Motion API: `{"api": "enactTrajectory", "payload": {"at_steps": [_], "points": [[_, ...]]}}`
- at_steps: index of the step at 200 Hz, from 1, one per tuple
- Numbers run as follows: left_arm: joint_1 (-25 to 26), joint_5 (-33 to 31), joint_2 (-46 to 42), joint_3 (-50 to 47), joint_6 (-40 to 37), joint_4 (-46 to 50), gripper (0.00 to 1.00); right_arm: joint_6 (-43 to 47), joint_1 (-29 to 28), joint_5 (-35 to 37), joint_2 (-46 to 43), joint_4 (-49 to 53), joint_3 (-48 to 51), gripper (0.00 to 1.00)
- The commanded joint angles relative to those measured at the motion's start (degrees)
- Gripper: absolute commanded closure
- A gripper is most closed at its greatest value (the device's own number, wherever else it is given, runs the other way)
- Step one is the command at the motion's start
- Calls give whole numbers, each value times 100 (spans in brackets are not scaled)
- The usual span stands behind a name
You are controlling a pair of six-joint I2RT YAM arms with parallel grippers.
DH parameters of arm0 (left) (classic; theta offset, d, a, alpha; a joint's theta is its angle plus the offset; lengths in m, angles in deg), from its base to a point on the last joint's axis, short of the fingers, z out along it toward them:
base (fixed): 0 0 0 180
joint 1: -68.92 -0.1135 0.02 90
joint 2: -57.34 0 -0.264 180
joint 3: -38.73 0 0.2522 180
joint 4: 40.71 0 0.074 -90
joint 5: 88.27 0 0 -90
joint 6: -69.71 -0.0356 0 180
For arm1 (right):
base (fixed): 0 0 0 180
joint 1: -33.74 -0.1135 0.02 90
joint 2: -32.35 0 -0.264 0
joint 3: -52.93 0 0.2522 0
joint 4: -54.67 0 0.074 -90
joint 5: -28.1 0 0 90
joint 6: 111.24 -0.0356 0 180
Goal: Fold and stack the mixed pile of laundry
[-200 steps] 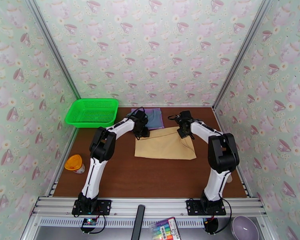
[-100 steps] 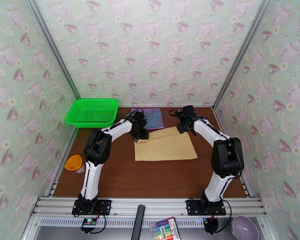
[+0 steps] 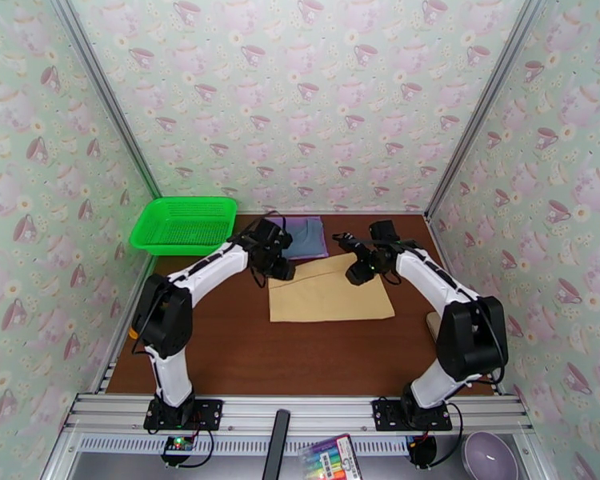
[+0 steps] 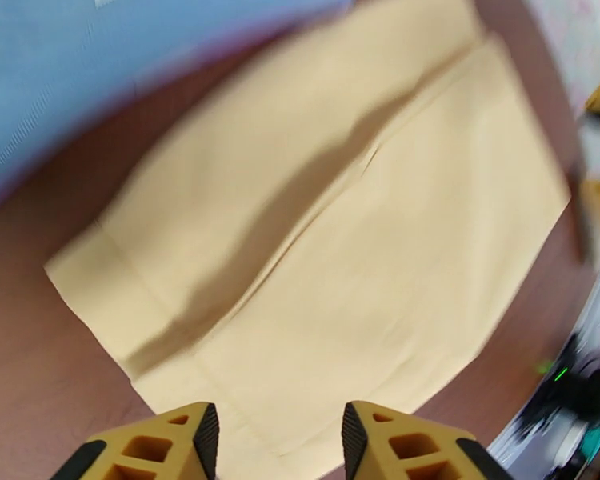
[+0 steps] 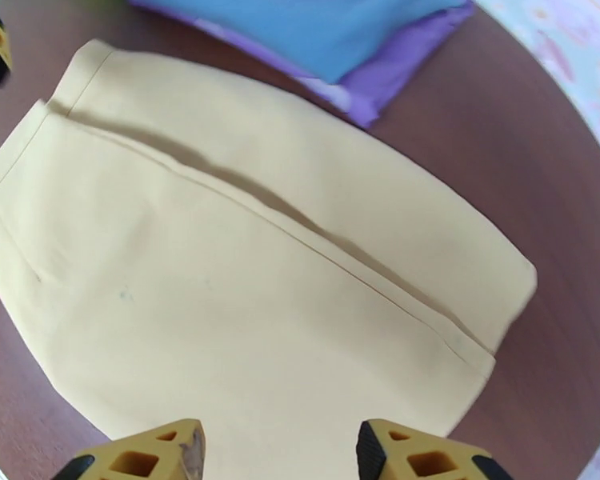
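The tan-yellow garment (image 3: 330,291) lies flat on the brown table as a folded rectangle, with a lengthwise crease that shows in both wrist views (image 4: 324,234) (image 5: 244,266). Behind it, the slate-blue shirt (image 3: 300,240) (image 5: 316,22) rests folded on the purple T-shirt (image 5: 400,62), whose edge peeks out. My left gripper (image 3: 282,268) (image 4: 276,434) hovers open over the tan garment's far left corner. Above the far right part, my right gripper (image 3: 356,271) (image 5: 280,450) is open too. Nothing sits between either pair of fingers.
A green mesh basket (image 3: 184,224) stands at the back left corner. The patterned walls close in on three sides. On the ledge in front of the arm bases lie a marker box (image 3: 332,458) and a purple bowl (image 3: 488,458).
The tan garment's right end went from rumpled to a flat rectangle. Both grippers have lifted off its far edge, and both elbows have swung outward.
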Motion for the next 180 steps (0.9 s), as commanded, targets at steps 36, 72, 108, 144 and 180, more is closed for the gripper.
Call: {"api": "enactTrajectory", "payload": {"at_steps": [36,72,108,144,180], "points": [[-60,-147,159,265,-2280,155,48,381,-80,-508,159,97,-140,43],[-86,67,958,866,-2857,1027,48,429,-85,-351,265,157,-165,43],[-114,308,1564,1214,-3103,1195,48,424,-85,-354,297,158,-166,43],[-128,282,1952,1581,-3148,1408,48,441,-85,-282,320,202,-166,43],[-125,385,1939,1555,-3109,1330,67,406,-84,-295,331,202,-166,44]]}}
